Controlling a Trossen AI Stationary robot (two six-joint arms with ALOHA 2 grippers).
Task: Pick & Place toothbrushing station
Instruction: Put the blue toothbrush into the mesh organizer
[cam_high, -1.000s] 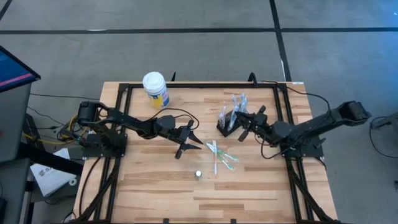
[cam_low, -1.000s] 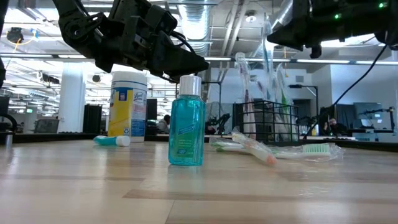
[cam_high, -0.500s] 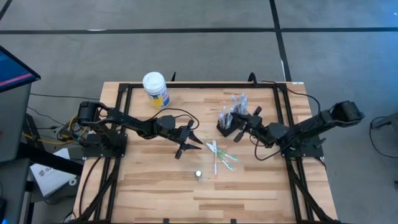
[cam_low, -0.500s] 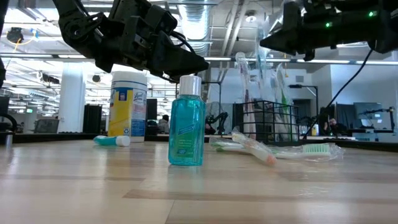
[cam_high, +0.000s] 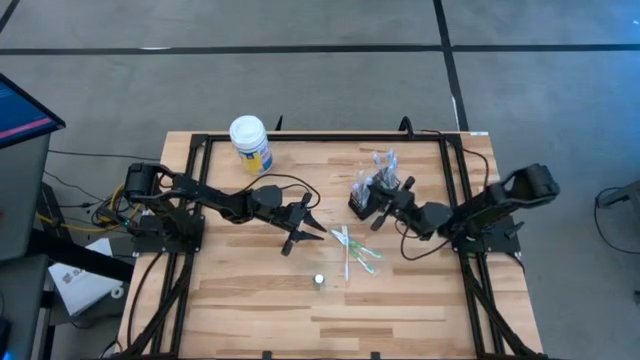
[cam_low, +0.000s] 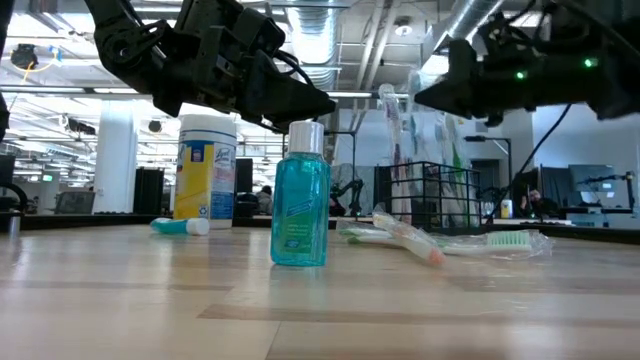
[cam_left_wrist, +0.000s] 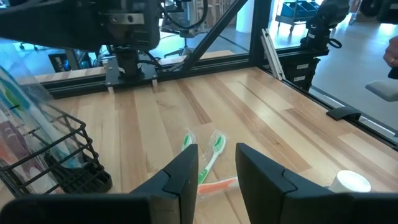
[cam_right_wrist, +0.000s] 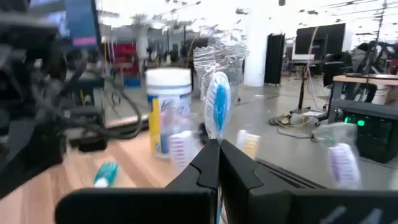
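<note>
The black wire-mesh holder (cam_high: 360, 205) (cam_low: 425, 195) stands on the table's far right part, with wrapped toothbrushes (cam_right_wrist: 217, 102) upright in it. Several more wrapped toothbrushes (cam_high: 352, 250) (cam_left_wrist: 208, 158) lie flat in front of it. A small teal tube (cam_low: 180, 226) lies on the table farther off. My right gripper (cam_high: 377, 212) (cam_right_wrist: 218, 149) is shut, and its tips are at the holder's toothbrushes. My left gripper (cam_high: 305, 232) (cam_left_wrist: 216, 158) hangs open above the table, left of the loose toothbrushes, with nothing between its fingers. My right gripper comes at the holder about level from the table's right side. Its shut fingertips stand right at the wrapped blue-bristled toothbrush (cam_right_wrist: 217, 124). I cannot tell whether they touch it.
A teal bottle with a silver cap (cam_high: 319, 281) (cam_low: 300, 200) stands near the table's middle, toward the near edge. A white-lidded yellow-and-blue jar (cam_high: 250, 143) (cam_low: 205, 170) stands at the far left. A black frame (cam_high: 300, 137) runs around the tabletop.
My right gripper has come down and gone toward the table's left, closer to the holder. It has stayed shut. My left arm has kept still.
</note>
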